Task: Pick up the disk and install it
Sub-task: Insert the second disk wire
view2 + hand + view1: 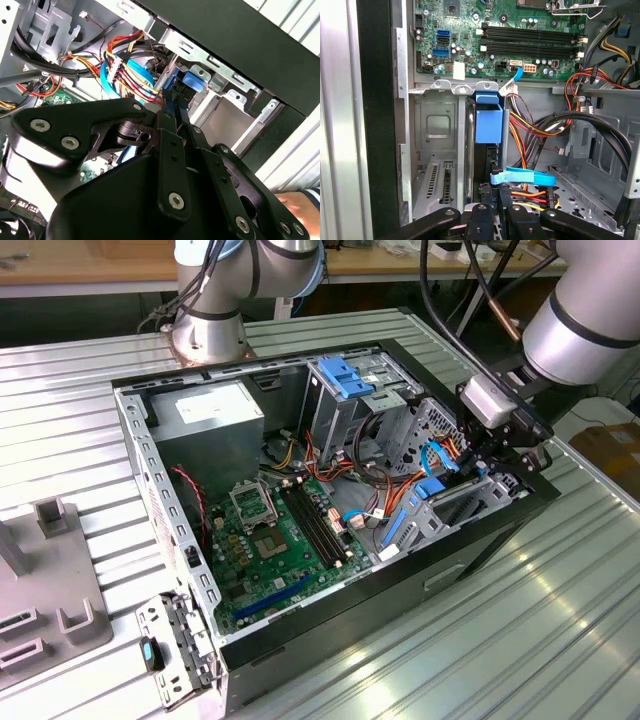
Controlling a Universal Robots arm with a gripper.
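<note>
Black claw clamped on the disk, disk standing edgewise inside the drive bay of open computer case

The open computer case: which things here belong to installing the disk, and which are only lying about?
Belong to the job:
the disk, standing on edge in the drive cage
the gripper, shut on the disk

Lying about:
power supply
motherboard
grey fixture beside the case
a person's hand

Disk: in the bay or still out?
In. The disk stands on edge in the drive bay, gripper at its near end.
</note>
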